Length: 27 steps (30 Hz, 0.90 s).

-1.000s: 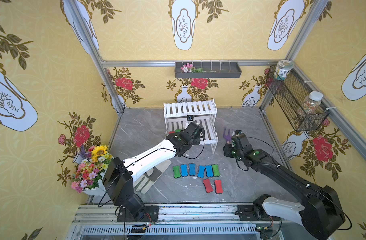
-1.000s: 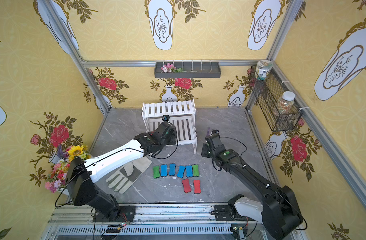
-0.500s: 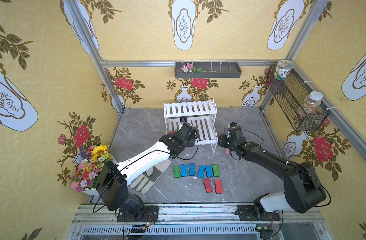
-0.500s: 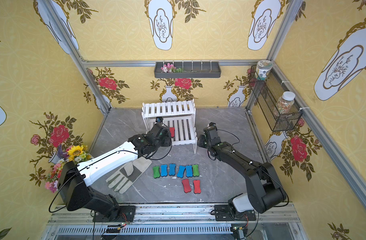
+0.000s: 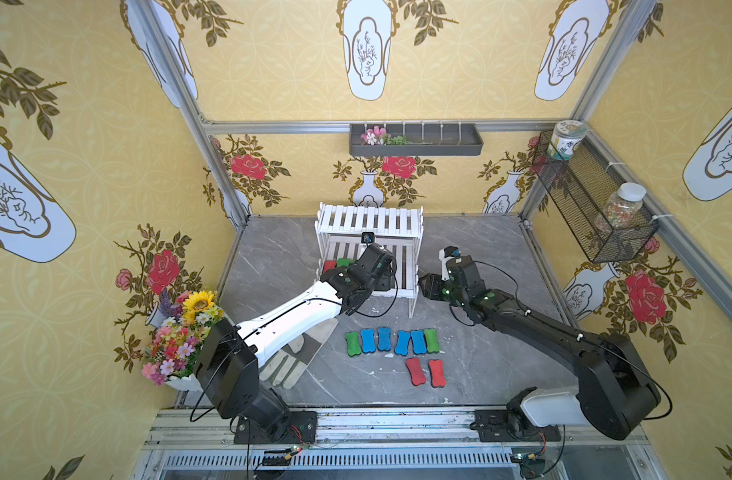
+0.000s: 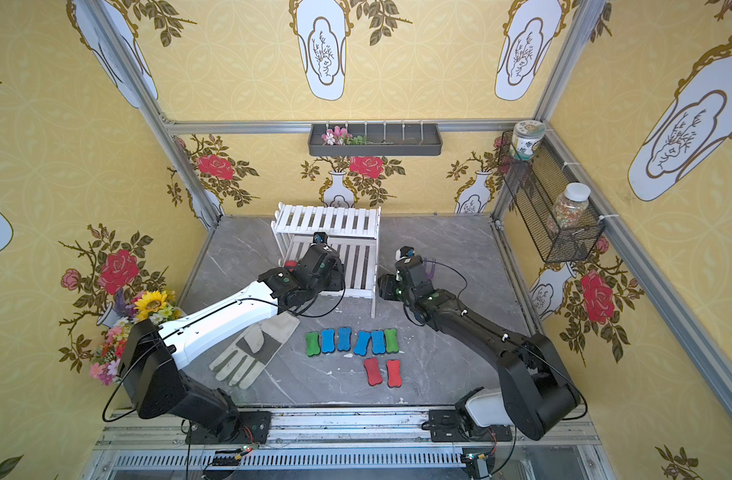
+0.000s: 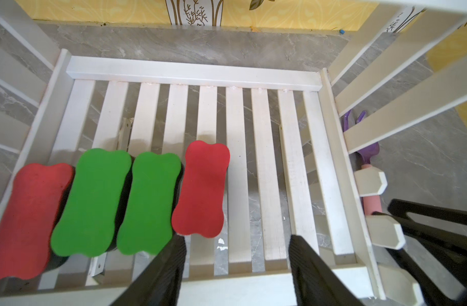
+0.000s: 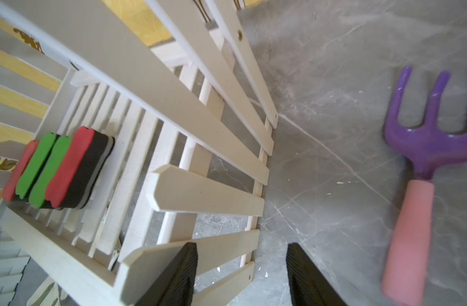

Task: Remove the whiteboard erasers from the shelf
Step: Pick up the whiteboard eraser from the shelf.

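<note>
The white shelf (image 5: 370,220) stands at the back of the table. On its lower tier two red erasers (image 7: 203,188) (image 7: 28,217) flank two green erasers (image 7: 92,201) (image 7: 150,201) in a row. My left gripper (image 7: 237,265) is open and empty over the tier's front rail, just right of the nearer red eraser. My right gripper (image 8: 241,265) is open and empty at the shelf's right side slats (image 8: 208,196). On the table in front lie a row of green and blue erasers (image 5: 393,340) and two red erasers (image 5: 426,372).
A purple garden fork (image 8: 428,148) with a pink handle lies on the table right of the shelf. A grey glove (image 5: 293,357) lies under the left arm. A flower pot (image 5: 181,332) stands at the left wall. A dark wall tray (image 5: 416,141) and a wire basket (image 5: 592,208) hang above.
My right gripper has moved left, up to the shelf's right side. The left gripper has stayed at the front of the lower tier, shifting only slightly.
</note>
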Motion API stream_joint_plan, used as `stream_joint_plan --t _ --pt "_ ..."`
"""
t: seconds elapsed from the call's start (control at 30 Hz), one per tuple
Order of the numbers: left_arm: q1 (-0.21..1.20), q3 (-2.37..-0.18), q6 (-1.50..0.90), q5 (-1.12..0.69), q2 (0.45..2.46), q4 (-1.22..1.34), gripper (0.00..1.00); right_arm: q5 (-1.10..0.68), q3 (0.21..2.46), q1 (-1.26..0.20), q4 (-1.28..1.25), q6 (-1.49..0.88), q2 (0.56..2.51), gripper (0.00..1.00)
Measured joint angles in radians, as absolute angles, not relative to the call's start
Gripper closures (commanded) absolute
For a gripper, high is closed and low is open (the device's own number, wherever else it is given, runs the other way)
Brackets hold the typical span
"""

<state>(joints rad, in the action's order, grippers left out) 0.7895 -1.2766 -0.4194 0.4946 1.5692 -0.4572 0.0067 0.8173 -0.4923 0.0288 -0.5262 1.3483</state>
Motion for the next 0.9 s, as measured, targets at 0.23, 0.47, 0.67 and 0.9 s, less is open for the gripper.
stream_joint_plan --t 0.23,0.47,0.67,0.9 --pt "0.748 -1.326 -0.413 0.461 1.618 -0.473 0.36 0.055 0.801 -0.479 0.070 -0.516 1.240 0.41" --pt "0.728 -1.288 -0.360 0.389 1.577 -0.468 0.36 0.059 0.783 -0.471 0.088 -0.511 1.228 0.41" --pt "0.723 -1.269 -0.347 0.386 1.603 -0.465 0.36 0.059 0.783 -0.465 0.091 -0.511 1.226 0.41" --pt "0.723 -1.266 -0.344 0.403 1.584 -0.435 0.35 0.059 0.783 -0.460 0.107 -0.511 1.219 0.41"
